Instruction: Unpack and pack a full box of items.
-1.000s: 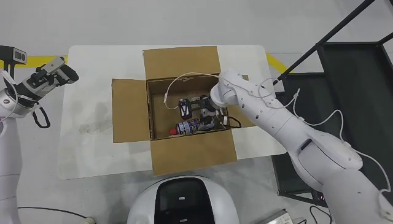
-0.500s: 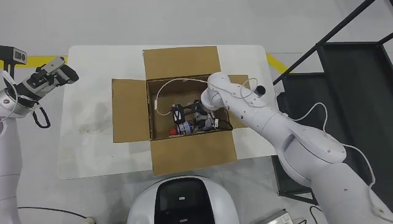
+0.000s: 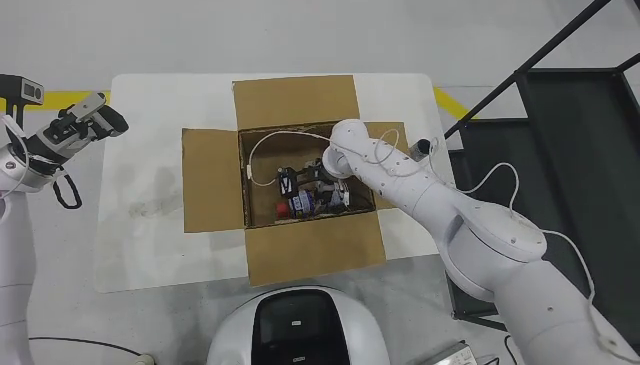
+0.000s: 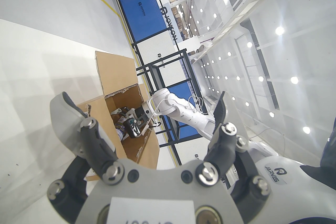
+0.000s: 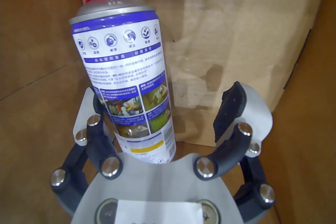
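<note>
Inside cardboard box (image 3: 295,100): right gripper (image 5: 162,93) spread wide astride lying spray can (image 5: 123,64); can hard by one finger, gap to other pad (image 5: 231,109). Box walls close. Left gripper (image 4: 141,104) open, off table (image 3: 150,245) edge.

White arms (image 3: 480,220), white cable (image 3: 250,160); grey right hand (image 5: 162,95), black pads (image 5: 229,109), silver screws (image 5: 205,167).

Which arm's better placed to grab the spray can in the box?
Right. The right gripper is inside the box, open, jaws either side of the spray can. The left gripper is open and empty by the table's edge, away from the box.
</note>
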### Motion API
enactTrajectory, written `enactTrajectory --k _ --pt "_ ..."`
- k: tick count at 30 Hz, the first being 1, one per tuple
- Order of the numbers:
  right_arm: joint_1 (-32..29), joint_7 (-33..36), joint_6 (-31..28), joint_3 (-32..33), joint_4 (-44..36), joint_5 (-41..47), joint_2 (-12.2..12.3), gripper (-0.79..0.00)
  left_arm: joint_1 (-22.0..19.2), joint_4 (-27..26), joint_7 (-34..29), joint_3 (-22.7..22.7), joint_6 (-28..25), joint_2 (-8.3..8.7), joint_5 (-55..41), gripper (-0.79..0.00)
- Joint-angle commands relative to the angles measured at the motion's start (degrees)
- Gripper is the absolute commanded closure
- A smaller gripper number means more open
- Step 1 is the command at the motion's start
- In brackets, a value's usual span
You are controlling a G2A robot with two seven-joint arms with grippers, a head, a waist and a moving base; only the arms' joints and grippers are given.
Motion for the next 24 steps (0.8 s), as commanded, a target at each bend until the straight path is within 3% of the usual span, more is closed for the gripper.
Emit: enactTrajectory --k 1,4,5,15,24 --pt "0.06 -0.79 0.22 -0.02 0.73 -0.29 -0.37 -0.545 0.0 0.0 0.0 0.0 0.0 0.0 0.0 -0.785" --pt "0.27 -2.18 0.56 0.13 1.62 -0.63 -0.92 -0.102 0.0 0.0 0.0 0.0 0.0 0.0 0.0 -0.785" --pt "0.38 -2.66 0.47 0.25 1.91 -0.67 -1.02 0.0 0.0 0.0 0.0 0.0 0.0 0.0 0.0 -0.785" --pt "1.22 -4.73 -1.65 1.94 1.51 -0.83 -0.79 0.0 0.0 0.0 0.0 0.0 0.0 0.0 0.0 -0.785" --pt "-0.56 -3.12 -4.37 6.78 -10.23 1.16 4.54 0.0 0.0 0.0 0.0 0.0 0.0 0.0 0.0 -0.785"
